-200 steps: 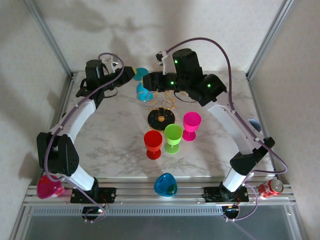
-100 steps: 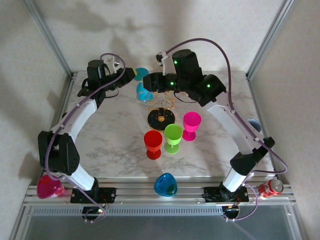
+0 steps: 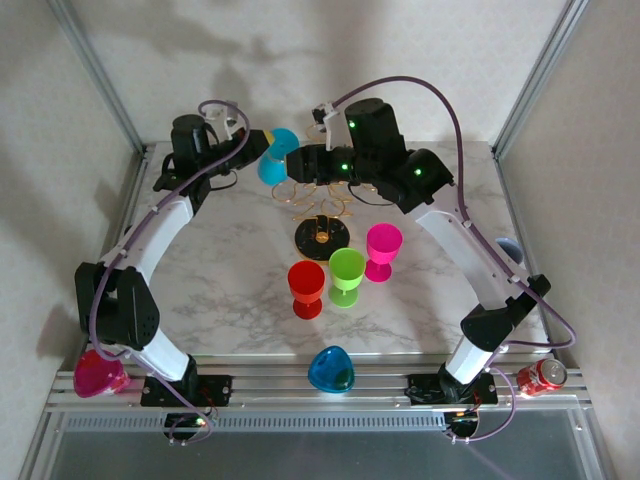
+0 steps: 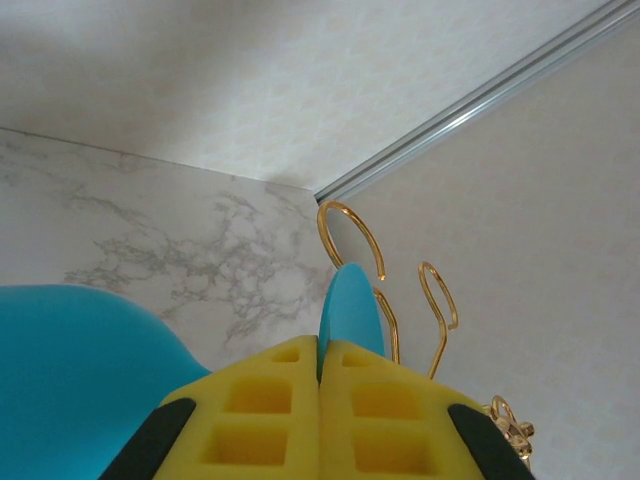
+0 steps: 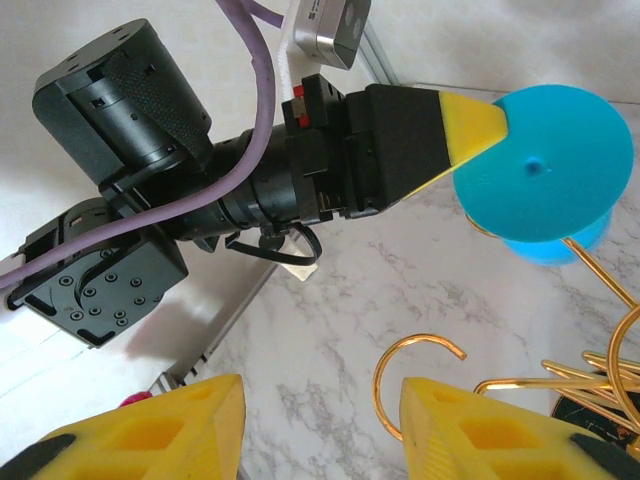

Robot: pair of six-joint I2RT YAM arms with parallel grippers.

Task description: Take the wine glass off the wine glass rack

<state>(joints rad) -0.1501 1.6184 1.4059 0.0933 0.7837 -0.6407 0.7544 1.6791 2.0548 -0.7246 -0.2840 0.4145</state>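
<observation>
Along the near rail a dark blue glass (image 3: 331, 370) lies on its side between the two arm bases, with a pink glass (image 3: 97, 375) at the left corner and a soda can (image 3: 541, 376) at the right. Farther in, on the marble table (image 3: 230, 280), a red glass (image 3: 307, 288), a green glass (image 3: 347, 275) and a magenta glass (image 3: 383, 250) stand upright close together. Just behind them is the wine glass rack (image 3: 322, 237), its round black base on the table and its gold wire arms spreading above. At the rack's far left side the light blue wine glass (image 3: 277, 157) hangs tilted in the air, foot toward the back wall. The left gripper (image 4: 320, 360) has its yellow fingers (image 4: 270, 420) pressed together on the thin rim of that foot. A gold arm runs up to the bowl, and I cannot tell whether the glass touches the wire. The right gripper (image 5: 322, 425) hovers over the rack top from the other side, its jaws apart and holding nothing, with a gold hook (image 5: 420, 380) beyond the gap.
</observation>
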